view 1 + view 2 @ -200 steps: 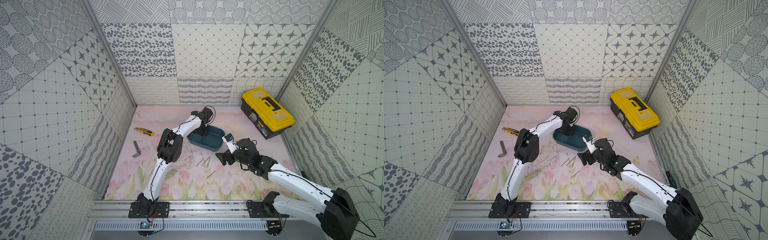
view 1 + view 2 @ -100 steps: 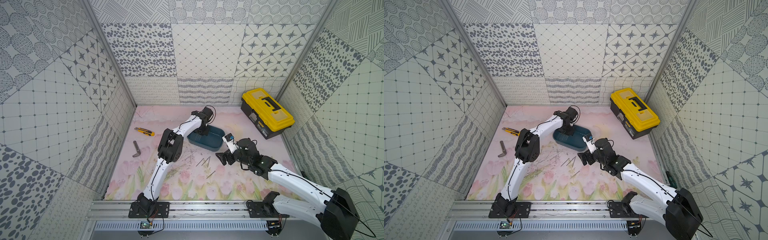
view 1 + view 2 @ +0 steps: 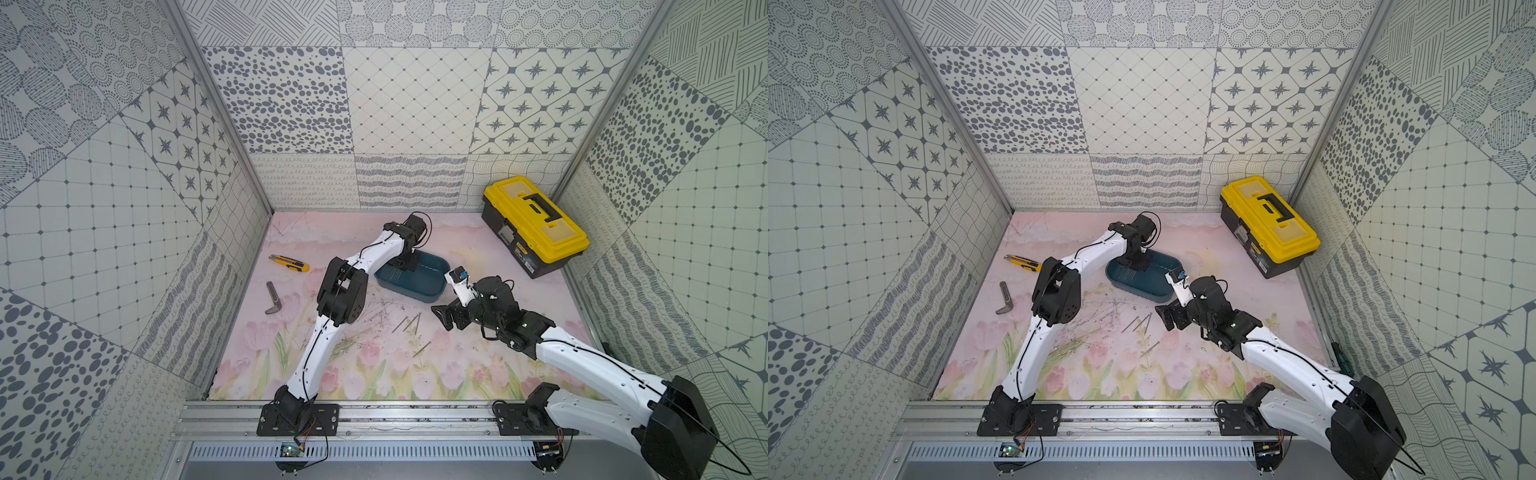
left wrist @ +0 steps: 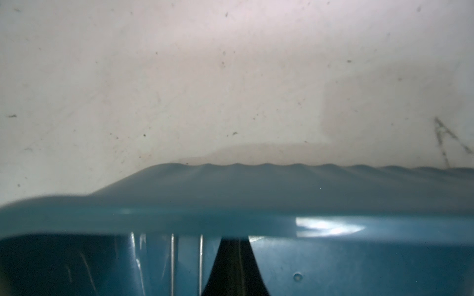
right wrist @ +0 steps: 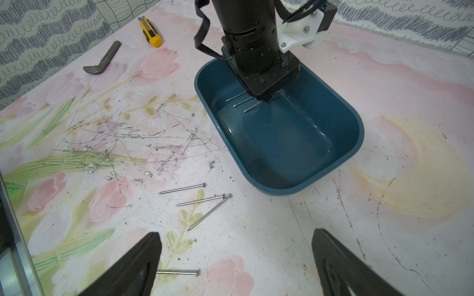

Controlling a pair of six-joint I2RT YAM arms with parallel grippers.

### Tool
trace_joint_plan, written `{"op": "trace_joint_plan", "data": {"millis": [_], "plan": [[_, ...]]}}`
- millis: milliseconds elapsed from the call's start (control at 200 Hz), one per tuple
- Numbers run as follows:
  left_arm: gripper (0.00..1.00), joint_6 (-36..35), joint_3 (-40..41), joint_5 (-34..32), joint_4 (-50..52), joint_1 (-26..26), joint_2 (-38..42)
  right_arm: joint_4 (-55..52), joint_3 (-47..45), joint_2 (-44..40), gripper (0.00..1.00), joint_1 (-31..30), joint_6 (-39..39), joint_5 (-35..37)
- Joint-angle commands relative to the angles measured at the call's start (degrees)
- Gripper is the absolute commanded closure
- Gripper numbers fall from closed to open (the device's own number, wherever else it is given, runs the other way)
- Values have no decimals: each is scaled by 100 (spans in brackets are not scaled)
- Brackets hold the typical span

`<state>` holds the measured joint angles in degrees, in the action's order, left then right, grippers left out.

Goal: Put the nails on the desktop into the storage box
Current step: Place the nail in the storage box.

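Nothing has visibly moved since the earlier frames; both arms sit as they did. The left jaws are together, tip down inside the box [image 5: 357, 143]. Three nails [image 5: 243, 101] lie side by side on the box floor, poking out from under that tip. Whether one is pinched I cannot tell. Nothing else shows in the box.

The right jaws stand wide apart and empty over the bench [image 3: 374, 365], near the box. Four nails remain on the bench. Three [image 5: 200, 201] lie close together near the box, two of them meeting at the heads. A fourth [image 5: 177, 272] lies apart, by one right finger.

The nails look light, stiff and slick, and they lie flat, so they would probably roll or skid. The best hold is likely across mid-shank, with the jaws pressed right down to the bench. The touching pair may disturb each other.
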<state>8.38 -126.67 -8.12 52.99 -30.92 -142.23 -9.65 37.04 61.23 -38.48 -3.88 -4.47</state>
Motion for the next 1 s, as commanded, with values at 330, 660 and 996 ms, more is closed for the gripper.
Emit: {"op": "trace_joint_plan", "data": {"millis": [330,660,996], "plan": [[97,-106,-83,-76,96,7,-109,170,31,39,3,31,-26,-55],[89,-108,-83,-84,60,-19,-32,200,-3,29,3,42,-39,-72],[81,-135,-80,-137,3,-174,306,209,-8,-27,3,42,-44,-88]]}}
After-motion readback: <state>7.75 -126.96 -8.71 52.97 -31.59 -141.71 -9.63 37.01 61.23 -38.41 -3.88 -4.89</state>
